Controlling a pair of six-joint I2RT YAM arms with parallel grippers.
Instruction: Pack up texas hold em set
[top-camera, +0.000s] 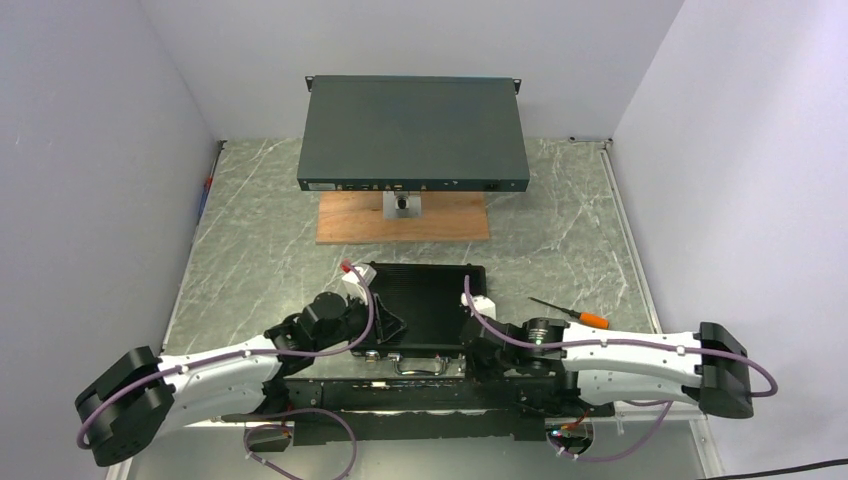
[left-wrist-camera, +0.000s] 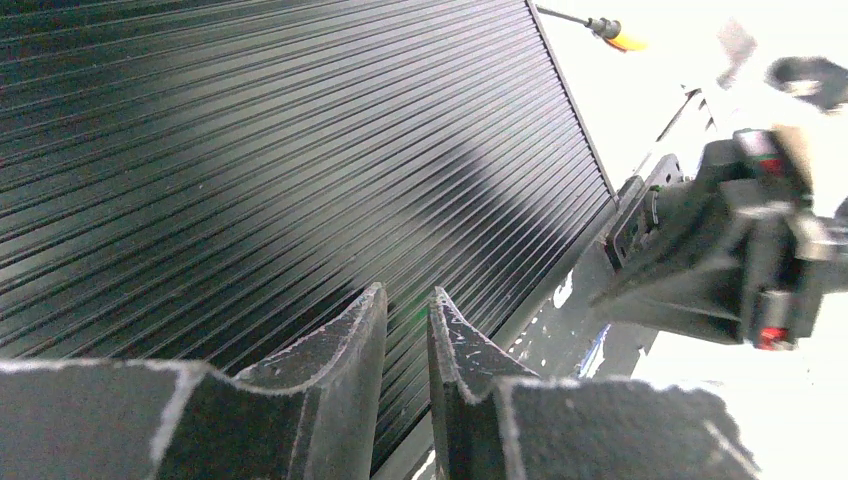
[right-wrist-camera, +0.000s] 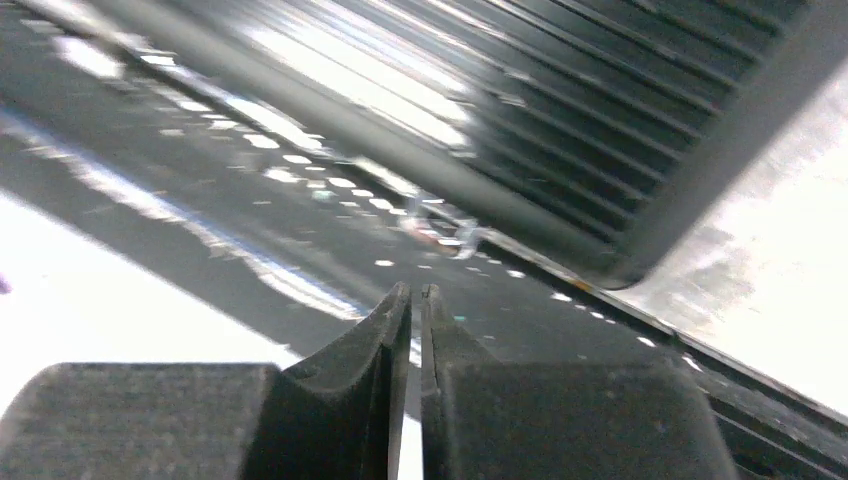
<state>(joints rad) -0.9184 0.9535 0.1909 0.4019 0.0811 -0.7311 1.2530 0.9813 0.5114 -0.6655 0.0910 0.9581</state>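
At the middle of the bench (top-camera: 260, 220), just ahead of the two arms, the black ribbed briefcase (top-camera: 425, 300) lies flat with its lid down, so its inside is hidden. Its handle (top-camera: 418, 365) faces the arms and shows between them. The right arm covers the near right corner of the briefcase in the top view.

The left tool (left-wrist-camera: 408, 293) hangs low over the near left part of the lid. Its fingers stand a narrow gap apart with nothing between them, so it grips nothing. The right tool (right-wrist-camera: 416, 290) sits at the near right edge of the briefcase, clenched to a thin slit, and nothing shows in that slit. Just beyond its tips there is a small silvery fitting (right-wrist-camera: 440, 232) on the front edge, too blurred to make out. Whether either tool touches the briefcase cannot be told.

An orange-handled screwdriver (top-camera: 572, 314) lies on the bench just to the right of the briefcase. Farther back, a large grey box (top-camera: 412, 135) stands raised over a wooden board (top-camera: 345, 225), and its support is mostly hidden beneath it.
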